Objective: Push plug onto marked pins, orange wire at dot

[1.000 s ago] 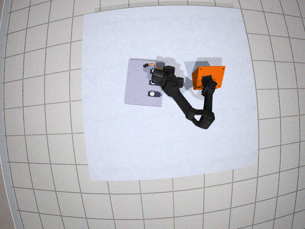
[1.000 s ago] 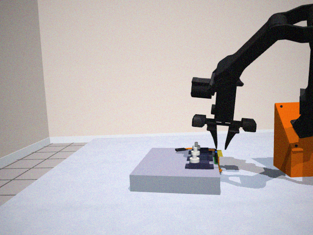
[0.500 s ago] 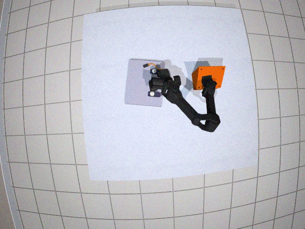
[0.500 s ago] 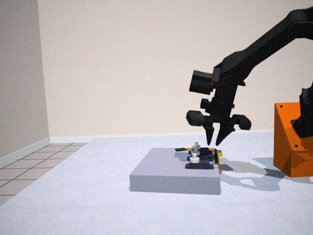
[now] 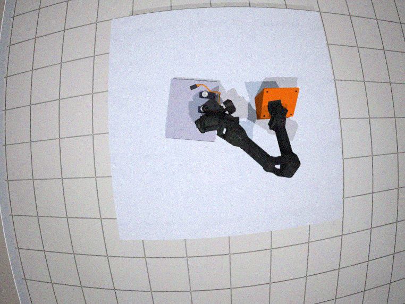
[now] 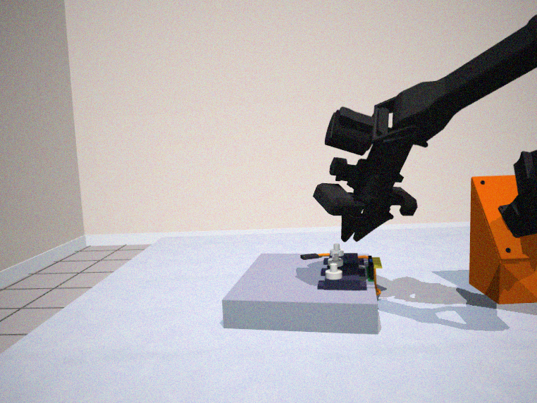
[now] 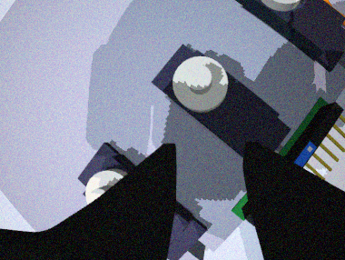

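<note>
The dark plug [image 5: 193, 86] [image 6: 309, 256] sits at the far left of the holder [image 5: 183, 114] [image 6: 299, 315] [image 7: 45, 114], its orange lead [image 5: 204, 85] curving right past the far servo and along the holder's right edge. The plug is out of the wrist view. My gripper [image 6: 350, 239] [image 7: 210, 155] is partly open and empty above the middle servo [image 7: 254, 114], to the right of the plug. The brass pins [image 6: 377, 262] [image 7: 328, 158] stick out at the holder's right edge. A blue band [image 7: 305, 155] with a pale dot shows there; my right finger hides part of the row.
White round horns [image 7: 200, 84] [image 5: 204, 94] stand up on the servos, below and around my fingers. A green board [image 7: 303, 127] edges the pin row. The orange stand [image 5: 281, 94] [image 6: 485, 242] is to the right, and the arm reaches over the holder from that side.
</note>
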`<state>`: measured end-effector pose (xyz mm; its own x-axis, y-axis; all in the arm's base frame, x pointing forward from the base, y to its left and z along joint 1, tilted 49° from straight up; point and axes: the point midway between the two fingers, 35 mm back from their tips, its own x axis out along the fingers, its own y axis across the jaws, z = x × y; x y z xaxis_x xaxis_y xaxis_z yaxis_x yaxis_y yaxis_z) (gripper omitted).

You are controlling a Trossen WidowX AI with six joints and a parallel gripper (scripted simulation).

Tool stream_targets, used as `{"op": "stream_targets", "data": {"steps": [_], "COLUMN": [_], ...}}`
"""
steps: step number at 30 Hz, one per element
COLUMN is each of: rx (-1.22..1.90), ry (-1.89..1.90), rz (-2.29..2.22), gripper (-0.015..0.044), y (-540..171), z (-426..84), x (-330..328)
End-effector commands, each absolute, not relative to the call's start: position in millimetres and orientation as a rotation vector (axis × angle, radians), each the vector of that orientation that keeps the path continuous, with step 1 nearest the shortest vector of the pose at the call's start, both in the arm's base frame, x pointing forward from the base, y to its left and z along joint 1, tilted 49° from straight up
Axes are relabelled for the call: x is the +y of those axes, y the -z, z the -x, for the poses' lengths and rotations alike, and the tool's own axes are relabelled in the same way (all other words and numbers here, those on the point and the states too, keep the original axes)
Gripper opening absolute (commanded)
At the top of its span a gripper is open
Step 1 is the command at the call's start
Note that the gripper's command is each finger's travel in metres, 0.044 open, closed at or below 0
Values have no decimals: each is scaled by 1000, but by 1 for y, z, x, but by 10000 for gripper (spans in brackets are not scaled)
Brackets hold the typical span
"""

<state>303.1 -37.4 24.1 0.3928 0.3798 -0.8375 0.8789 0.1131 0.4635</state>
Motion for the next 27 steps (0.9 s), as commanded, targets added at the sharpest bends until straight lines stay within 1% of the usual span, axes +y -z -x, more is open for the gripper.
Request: {"op": "stream_targets", "data": {"steps": [1,27], "rx": [1148,801], "ry": [488,187], "rz": [-1409,-883], "gripper": [115,115], "y": [-32,-110], "z": [-308,-344], "x": [-38,-33]}}
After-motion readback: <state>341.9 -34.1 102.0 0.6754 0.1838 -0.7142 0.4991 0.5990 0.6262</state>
